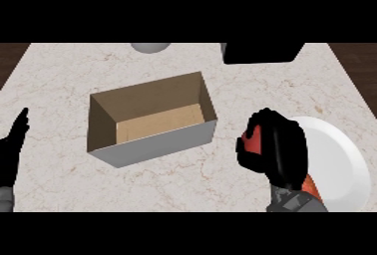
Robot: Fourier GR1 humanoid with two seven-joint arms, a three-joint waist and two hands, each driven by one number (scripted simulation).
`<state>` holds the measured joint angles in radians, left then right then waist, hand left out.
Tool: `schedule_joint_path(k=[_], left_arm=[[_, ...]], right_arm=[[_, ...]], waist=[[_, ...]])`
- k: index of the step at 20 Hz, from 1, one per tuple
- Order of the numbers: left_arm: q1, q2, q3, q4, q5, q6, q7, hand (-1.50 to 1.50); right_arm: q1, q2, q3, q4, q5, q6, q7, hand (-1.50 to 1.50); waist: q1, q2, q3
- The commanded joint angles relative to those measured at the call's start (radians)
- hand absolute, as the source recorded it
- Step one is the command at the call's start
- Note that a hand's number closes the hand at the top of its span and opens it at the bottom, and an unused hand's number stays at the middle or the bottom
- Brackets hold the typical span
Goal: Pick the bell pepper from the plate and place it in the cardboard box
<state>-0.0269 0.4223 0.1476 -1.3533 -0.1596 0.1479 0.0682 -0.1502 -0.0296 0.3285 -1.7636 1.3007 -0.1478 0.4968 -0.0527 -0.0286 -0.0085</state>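
My right hand [278,149] is curled round a red bell pepper [253,141], which shows only as a red patch between the fingers at the hand's left side. The hand sits over the left rim of a white plate [338,154] at the right of the counter. An open cardboard box [151,119] stands left of the hand, only a small gap away; its inside looks bare. My left hand [15,137] rests open at the view's left edge, fingers pointing up.
A grey round object [151,47] and a black block [261,52] lie at the counter's far edge. The marble counter top [184,174] stretches between the box and the near edge. Dark wood shows at the far corners.
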Motion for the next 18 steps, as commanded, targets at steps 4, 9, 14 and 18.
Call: schedule_joint_path(k=[4,9,14,18], left_arm=[[-0.059,-0.024,-0.047,-0.015,-0.022,-0.011,0.027,0.0],[-0.074,-0.027,-0.046,0.041,-0.027,-0.025,-0.036,0.0],[-0.11,-0.018,-0.039,0.015,-0.031,-0.026,0.013,0.0],[-0.108,-0.034,-0.046,0.013,-0.039,-0.02,0.005,0.0]], right_arm=[[-0.268,0.029,0.264,-0.155,0.032,0.188,0.554,1.5],[-0.554,0.029,0.259,0.013,-0.129,0.116,0.8,1.5],[-0.692,0.029,0.17,0.287,-0.254,-0.05,0.753,1.5],[-0.801,0.029,0.123,0.468,-0.323,-0.128,0.721,1.5]], waist=[[0.066,0.021,0.006],[0.086,0.032,0.006],[0.098,0.036,0.008],[0.104,0.037,0.008]])
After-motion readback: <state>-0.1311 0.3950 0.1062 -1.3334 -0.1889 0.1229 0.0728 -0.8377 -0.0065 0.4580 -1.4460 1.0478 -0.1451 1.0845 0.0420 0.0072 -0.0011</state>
